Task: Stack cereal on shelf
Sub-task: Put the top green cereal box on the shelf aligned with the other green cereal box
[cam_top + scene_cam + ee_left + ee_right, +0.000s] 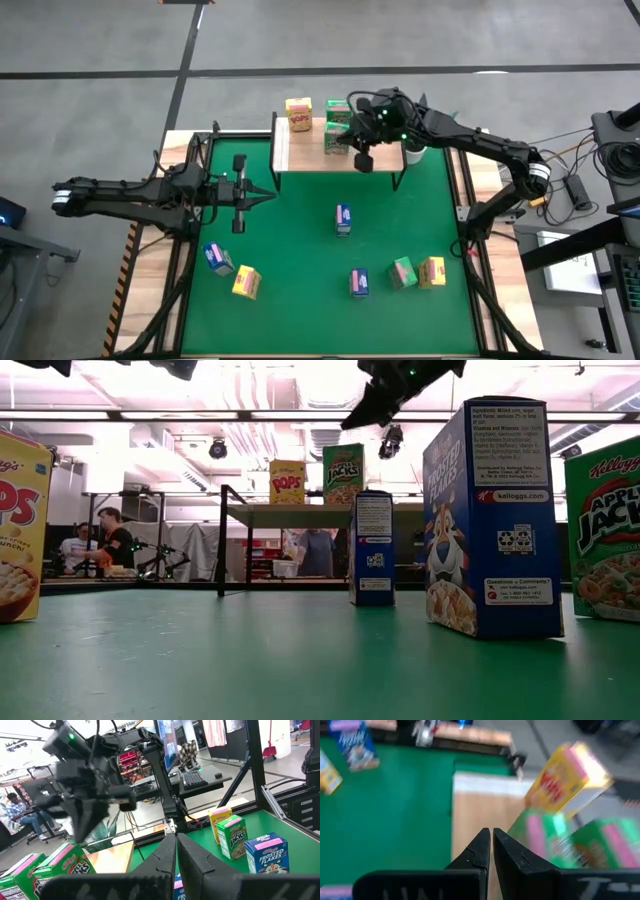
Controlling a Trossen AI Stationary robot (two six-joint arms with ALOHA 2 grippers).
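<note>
Right now my right end effector (362,160) hangs closed and empty just over the shelf (310,158), close beside the green boxes (338,128); any sideways swing could topple them against the yellow box (298,113).

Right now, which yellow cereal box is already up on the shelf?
The yellow Pops box at the back of the shelf, beside the green boxes. The other two yellow boxes stand on the green mat near the front.
</note>
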